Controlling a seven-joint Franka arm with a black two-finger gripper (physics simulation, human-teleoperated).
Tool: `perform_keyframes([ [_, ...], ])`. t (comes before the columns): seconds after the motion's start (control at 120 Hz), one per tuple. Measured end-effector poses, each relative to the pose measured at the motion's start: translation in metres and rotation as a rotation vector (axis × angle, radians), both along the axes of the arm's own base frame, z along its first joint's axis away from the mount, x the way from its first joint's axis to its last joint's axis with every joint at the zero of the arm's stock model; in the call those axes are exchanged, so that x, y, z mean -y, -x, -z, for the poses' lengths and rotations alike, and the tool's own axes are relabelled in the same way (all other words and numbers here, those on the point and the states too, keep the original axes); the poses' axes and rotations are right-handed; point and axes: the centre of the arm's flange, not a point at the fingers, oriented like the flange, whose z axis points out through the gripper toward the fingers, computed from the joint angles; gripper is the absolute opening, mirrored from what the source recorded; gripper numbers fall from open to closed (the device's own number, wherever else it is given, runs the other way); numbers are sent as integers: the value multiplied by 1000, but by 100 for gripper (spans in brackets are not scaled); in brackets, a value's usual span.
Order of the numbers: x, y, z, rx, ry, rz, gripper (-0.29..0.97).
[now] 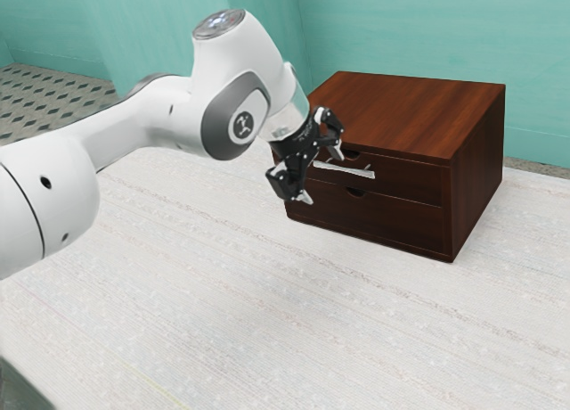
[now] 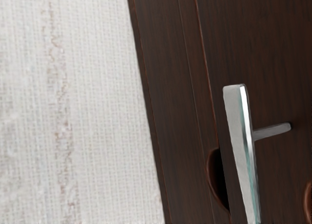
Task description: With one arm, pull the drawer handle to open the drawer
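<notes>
My jaws stand wide open, holding nothing, just at the arm-side end of the silver handle [image 1: 347, 169] — it sits across the top drawer [image 1: 405, 180] of the brown cabinet [image 1: 410, 107] on the counter [image 1: 267, 312]

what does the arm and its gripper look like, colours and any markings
The arm is glossy white, built of fat rounded segments. Grey bands wrap its joints, one grey disc carries a small white logo, and the topmost joint has a silvery cap. A few small dark holes dot the nearest segment. The gripper is black and angular, with two fingers.
</notes>
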Motion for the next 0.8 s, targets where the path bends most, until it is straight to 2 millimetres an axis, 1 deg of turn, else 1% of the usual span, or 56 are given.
perform_keyframes([
  [0.15,2,-2,0,6,9,-16,68],
  [0.3,4,-8,1,13,14,-27,68],
  [0.408,5,-10,4,9,17,-34,68],
  [0.65,0,-15,19,-10,20,-55,68],
  [0.8,0,-17,23,-11,22,-61,66],
])
